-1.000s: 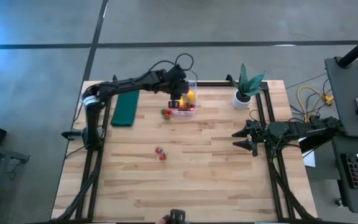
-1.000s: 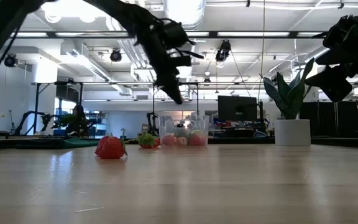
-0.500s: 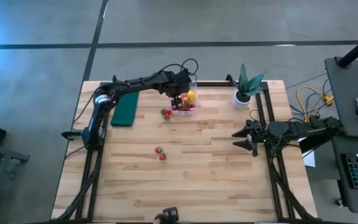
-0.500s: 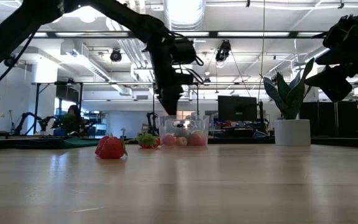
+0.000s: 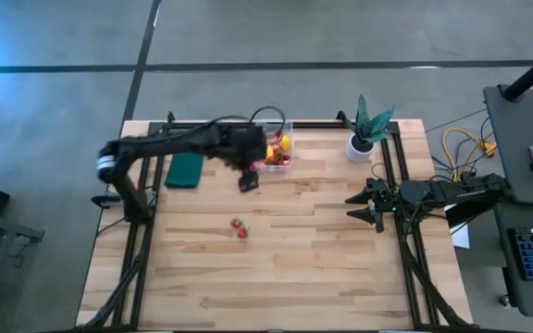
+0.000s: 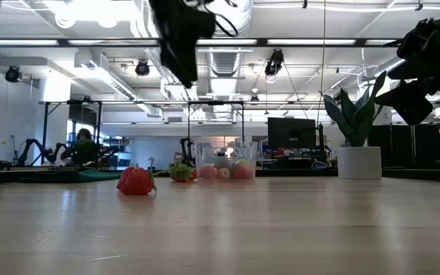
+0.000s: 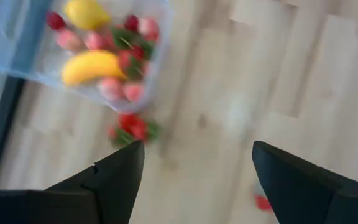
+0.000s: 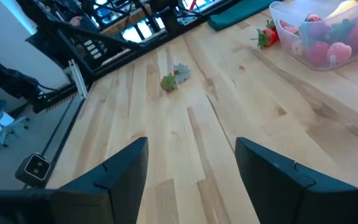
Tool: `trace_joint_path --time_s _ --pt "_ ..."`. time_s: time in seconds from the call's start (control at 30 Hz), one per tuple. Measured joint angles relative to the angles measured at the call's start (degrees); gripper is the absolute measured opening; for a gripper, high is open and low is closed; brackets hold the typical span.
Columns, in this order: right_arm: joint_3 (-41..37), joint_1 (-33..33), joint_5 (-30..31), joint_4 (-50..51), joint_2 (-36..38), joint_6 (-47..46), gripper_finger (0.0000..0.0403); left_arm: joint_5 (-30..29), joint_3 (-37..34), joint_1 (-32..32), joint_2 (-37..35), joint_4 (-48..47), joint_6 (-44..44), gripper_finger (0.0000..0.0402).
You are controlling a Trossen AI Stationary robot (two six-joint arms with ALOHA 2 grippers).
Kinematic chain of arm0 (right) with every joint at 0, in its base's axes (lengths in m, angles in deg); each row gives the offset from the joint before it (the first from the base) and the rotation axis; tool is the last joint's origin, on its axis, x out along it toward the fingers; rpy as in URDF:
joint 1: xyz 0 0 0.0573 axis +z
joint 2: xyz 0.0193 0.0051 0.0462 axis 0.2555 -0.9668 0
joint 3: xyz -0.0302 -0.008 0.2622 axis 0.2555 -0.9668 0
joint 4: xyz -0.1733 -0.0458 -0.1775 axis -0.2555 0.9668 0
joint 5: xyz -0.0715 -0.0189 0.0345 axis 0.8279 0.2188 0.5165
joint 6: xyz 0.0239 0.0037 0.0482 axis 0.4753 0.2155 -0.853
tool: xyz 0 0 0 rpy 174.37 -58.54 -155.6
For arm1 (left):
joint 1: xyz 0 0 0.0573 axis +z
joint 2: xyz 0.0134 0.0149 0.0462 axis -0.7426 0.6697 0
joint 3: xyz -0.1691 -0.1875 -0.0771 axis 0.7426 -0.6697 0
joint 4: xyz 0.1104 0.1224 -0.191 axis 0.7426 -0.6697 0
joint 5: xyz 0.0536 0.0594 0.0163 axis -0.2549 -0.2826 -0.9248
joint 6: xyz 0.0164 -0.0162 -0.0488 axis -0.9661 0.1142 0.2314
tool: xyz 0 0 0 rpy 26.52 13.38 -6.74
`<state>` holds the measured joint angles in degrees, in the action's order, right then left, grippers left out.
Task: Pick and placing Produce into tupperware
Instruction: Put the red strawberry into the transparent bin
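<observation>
Left tool: your left tool (image 5: 248,181) hangs above the desk (image 5: 322,268), just in front of the clear box; in the left wrist view its two fingers (image 7: 114,180) stand wide apart with only bare wood between them, so it holds nothing.
Right tool: your right tool (image 5: 364,207) waits at the right edge of the desk, well apart from the fruit; its fingers (image 8: 120,174) are spread with nothing between them.
Clear box: you see the clear box (image 5: 275,154) near the far edge of the desk, between the green pad and the potted plant.
Fruit in the box: a banana (image 7: 92,66), a lemon (image 7: 86,12) and several red and pink strawberries (image 7: 126,53) lie inside it.
Strawberries by the box: two red strawberries lie on the wood just outside the box wall, whether touching it you cannot tell; from above the left arm covers them.
Strawberries mid-desk: two more strawberries (image 5: 239,228) lie close together near the middle of the desk, well apart from the box.
Green pad: the dark green pad (image 5: 185,170) lies flat to the left of the box, partly under the left arm.
Potted plant: the potted plant (image 5: 366,129) stands upright near the far right corner.
</observation>
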<state>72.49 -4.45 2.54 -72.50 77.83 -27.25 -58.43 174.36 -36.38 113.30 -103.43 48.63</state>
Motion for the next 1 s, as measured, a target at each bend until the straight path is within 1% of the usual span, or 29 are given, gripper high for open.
trace_joint_path --time_s 0.13,0.27,0.37,0.47,0.6,0.77,0.87,1.0 --pt "0.0 0.0 0.0 0.0 0.0 0.0 0.0233 -0.1 -8.4 -5.9 -6.3 0.2 7.4 0.0283" --pt "0.0 0.0 0.0 0.0 0.0 0.0 0.0233 0.7 -18.5 -12.0 -10.4 0.9 9.0 0.0283" --pt "0.0 0.0 0.0 0.0 0.0 0.0 0.0233 2.5 -24.9 -16.2 -11.3 2.7 8.8 0.0283" --pt "0.0 0.0 0.0 0.0 0.0 0.0 0.0233 2.5 -29.2 -19.5 -11.1 6.2 10.0 0.0276" --pt "0.0 0.0 0.0 0.0 0.0 0.0 0.0233 2.5 -32.0 -21.7 -9.0 12.6 10.1 0.0243" --pt "0.0 0.0 0.0 0.0 0.0 0.0 0.0233 2.4 -32.2 -21.8 -5.9 16.7 9.3 0.0206" --pt "0.0 0.0 0.0 0.0 0.0 0.0 0.0233 1.8 -32.2 -21.8 -3.6 17.4 6.5 0.0197" --pt "0.0 0.0 0.0 0.0 0.0 0.0 0.0233 0.9 -32.2 -21.8 -0.4 17.8 6.1 0.0194"
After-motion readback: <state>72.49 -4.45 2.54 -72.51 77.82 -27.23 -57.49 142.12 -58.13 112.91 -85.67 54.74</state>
